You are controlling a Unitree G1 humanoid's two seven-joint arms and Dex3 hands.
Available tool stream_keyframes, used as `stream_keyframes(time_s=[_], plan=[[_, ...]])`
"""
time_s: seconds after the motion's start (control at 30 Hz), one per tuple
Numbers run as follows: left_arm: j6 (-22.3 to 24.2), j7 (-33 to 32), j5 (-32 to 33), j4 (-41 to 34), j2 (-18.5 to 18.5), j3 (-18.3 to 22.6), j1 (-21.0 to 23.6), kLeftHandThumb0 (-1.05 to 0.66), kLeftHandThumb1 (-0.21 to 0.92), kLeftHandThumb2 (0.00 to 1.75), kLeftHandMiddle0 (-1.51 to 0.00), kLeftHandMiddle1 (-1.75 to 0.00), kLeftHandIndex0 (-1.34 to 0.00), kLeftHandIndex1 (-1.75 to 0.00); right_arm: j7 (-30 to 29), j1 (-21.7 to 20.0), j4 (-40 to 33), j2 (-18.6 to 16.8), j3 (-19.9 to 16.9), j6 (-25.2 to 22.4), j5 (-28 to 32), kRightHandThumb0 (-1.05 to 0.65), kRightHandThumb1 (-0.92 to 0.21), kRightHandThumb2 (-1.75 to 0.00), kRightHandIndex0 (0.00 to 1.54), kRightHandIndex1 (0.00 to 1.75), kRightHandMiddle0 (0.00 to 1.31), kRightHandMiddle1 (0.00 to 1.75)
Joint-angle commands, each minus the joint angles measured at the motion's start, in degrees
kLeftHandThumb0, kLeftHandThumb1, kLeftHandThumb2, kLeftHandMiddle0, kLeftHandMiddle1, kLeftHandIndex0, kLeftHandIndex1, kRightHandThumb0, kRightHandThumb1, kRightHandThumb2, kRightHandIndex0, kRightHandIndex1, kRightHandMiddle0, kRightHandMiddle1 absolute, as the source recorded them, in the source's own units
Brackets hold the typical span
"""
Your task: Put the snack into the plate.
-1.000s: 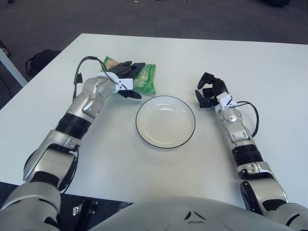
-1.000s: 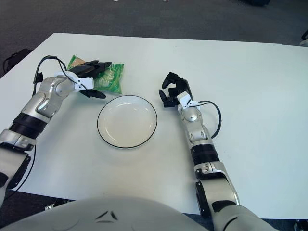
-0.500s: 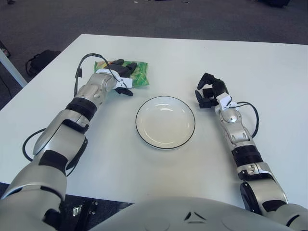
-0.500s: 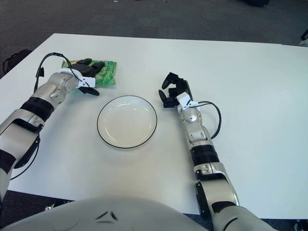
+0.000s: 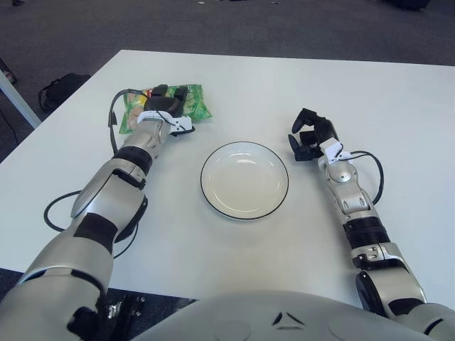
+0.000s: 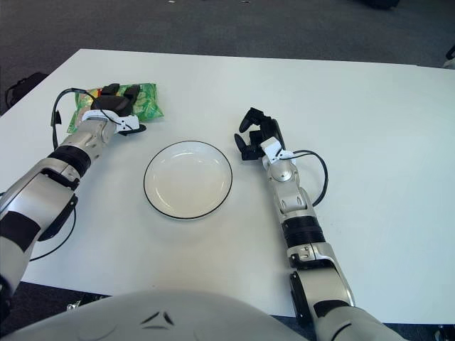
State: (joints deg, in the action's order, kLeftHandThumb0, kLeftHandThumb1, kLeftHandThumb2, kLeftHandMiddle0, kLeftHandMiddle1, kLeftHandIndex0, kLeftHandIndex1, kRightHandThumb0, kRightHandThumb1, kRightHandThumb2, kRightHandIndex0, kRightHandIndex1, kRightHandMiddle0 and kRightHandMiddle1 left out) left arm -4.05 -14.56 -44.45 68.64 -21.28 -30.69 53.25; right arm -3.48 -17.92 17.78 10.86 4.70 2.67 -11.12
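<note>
Left eye view: The left hand (image 5: 168,106) lies across the green snack bag (image 5: 162,107) at the far left of the white table (image 5: 234,78). Its dark fingers (image 5: 173,92) are laid over the top of the bag and curled down onto it, gripping it. The bag appears flat on the table, well apart from the plate (image 5: 244,180), which sits at the table's centre with nothing in it. The right hand (image 5: 309,137) shows just beside the plate's right rim, fingers curled inward and holding nothing.

Right eye view: The snack bag (image 6: 117,105) lies up and left of the plate (image 6: 188,179), with bare table between them. The left hand (image 6: 114,107) covers the bag's middle. The right hand (image 6: 257,135) is near the plate's upper right edge, not touching it.
</note>
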Motion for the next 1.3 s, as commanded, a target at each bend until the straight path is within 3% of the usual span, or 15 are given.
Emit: stream_keyframes(time_s=[0.0, 0.07, 0.13, 0.2, 0.27, 0.47, 0.67, 0.9, 1.03, 1.17, 1.27], plan=[[-1.0, -2.5, 1.2, 2.6, 0.7, 0.6, -2.7, -0.31, 0.16, 1.15, 0.00, -1.52, 0.00, -1.18, 2.3, 5.4, 3.0, 0.1, 1.9, -5.8, -1.4, -0.49, -0.28, -1.36, 1.31, 1.75, 0.64, 1.75], [-2.0, -5.1, 1.2, 3.5, 0.7, 0.5, -3.0, -0.16, 0.13, 1.27, -0.10, -1.65, 0.00, -1.43, 2.3, 5.4, 2.5, 0.2, 2.2, -6.2, -1.9, -0.50, -0.28, -1.36, 1.31, 1.75, 0.64, 1.75], [-3.2, -8.0, 1.1, 4.2, 0.4, 0.3, -3.4, 0.12, 0.29, 1.20, -0.29, -1.70, -0.08, -1.58, 2.2, 5.3, 2.0, 0.3, 2.5, -6.6, -2.4, -0.50, -0.28, -1.36, 1.30, 1.75, 0.64, 1.75], [-4.5, -10.3, 1.0, 4.8, -0.1, 0.1, -3.9, 0.28, 0.34, 1.21, -0.41, -1.72, -0.19, -1.66, 2.2, 5.3, 1.3, 0.2, 2.8, -7.1, -2.8, -0.50, -0.28, -1.36, 1.30, 1.75, 0.65, 1.75], [-5.5, -12.1, 0.8, 5.3, -0.5, -0.1, -4.4, 0.12, 0.29, 1.30, -0.53, -1.70, -0.37, -1.71, 2.5, 5.3, 0.7, 0.4, 3.2, -7.6, -3.1, -0.50, -0.27, -1.37, 1.30, 1.75, 0.65, 1.75], [-7.4, -14.4, 0.9, 6.2, -0.8, -0.3, -4.9, 0.01, 0.09, 1.51, -0.78, -1.57, -0.61, -1.74, 3.4, 5.4, 0.2, 1.2, 3.9, -8.5, -3.5, -0.50, -0.26, -1.39, 1.29, 1.75, 0.66, 1.75], [-11.6, -13.4, 1.6, 5.0, -1.9, 0.0, -4.8, 0.00, -0.01, 1.58, -0.95, -1.42, -0.66, -1.75, 3.5, 5.5, -0.4, 1.3, 4.2, -8.8, -4.2, -0.51, -0.26, -1.39, 1.28, 1.75, 0.66, 1.75], [-13.8, -11.3, 2.5, 0.6, -3.7, 0.7, -3.1, 0.00, -0.01, 1.62, -0.93, -1.52, -0.65, -1.75, 4.3, 6.1, -2.1, 1.9, 4.8, -9.1, -4.7, -0.50, -0.27, -1.38, 1.28, 1.75, 0.66, 1.75], [-13.8, -7.7, 3.9, -7.2, -5.8, 2.3, -2.8, 0.00, -0.01, 1.63, -0.92, -1.54, -0.65, -1.75, 4.8, 6.3, -2.6, 2.6, 5.6, -8.9, -5.5, -0.51, -0.26, -1.39, 1.28, 1.75, 0.66, 1.75], [-14.0, -2.3, 6.7, -24.0, -10.1, 6.5, -5.9, 0.00, -0.02, 1.63, -0.92, -1.54, -0.65, -1.75, 5.5, 6.2, -2.8, 3.2, 6.2, -9.3, -6.0, -0.51, -0.25, -1.40, 1.29, 1.75, 0.67, 1.75], [-13.8, -1.4, 7.3, -31.3, -11.1, 8.6, -7.5, 0.00, -0.03, 1.65, -0.93, -1.54, -0.66, -1.75, 5.7, 5.9, -2.6, 3.5, 6.6, -9.5, -6.2, -0.51, -0.24, -1.41, 1.29, 1.75, 0.68, 1.75]])
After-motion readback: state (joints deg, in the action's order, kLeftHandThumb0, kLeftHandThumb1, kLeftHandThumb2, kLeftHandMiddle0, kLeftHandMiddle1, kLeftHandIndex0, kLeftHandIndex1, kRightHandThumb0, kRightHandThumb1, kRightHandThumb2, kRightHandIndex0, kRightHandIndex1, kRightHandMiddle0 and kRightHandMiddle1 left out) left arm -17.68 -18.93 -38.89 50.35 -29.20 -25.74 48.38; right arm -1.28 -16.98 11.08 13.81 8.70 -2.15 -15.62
